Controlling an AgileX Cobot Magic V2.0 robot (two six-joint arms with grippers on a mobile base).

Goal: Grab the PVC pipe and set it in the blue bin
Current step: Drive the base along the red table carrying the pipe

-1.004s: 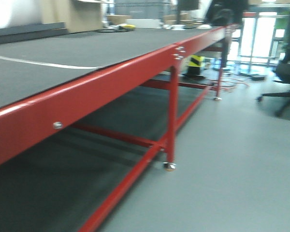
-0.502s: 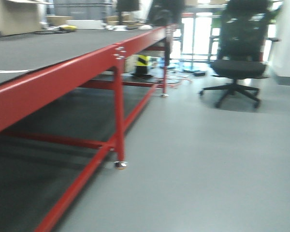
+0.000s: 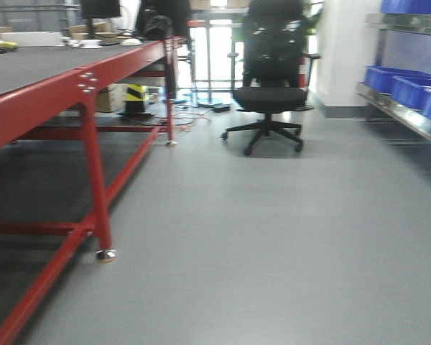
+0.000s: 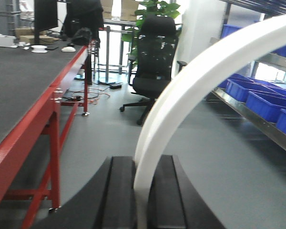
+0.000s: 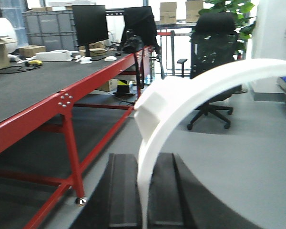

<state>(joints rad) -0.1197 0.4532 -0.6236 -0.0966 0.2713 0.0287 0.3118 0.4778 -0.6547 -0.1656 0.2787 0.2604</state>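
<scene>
Evidently the grab is done: my left gripper [image 4: 140, 191] is clamped on the curved white PVC pipe [image 4: 200, 71], and my right gripper [image 5: 143, 191] pinches a like white curve, though I cannot tell if it is the same pipe. Across the aisle from the red table [image 3: 79, 79], blue bins [image 3: 409, 86] wait; reaching one and releasing remains.

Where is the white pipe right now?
In the left wrist view, the PVC pipe is pinched in the left gripper, arching up and right between the red table and the blue bins; the right gripper pinches a like white curve.
</scene>
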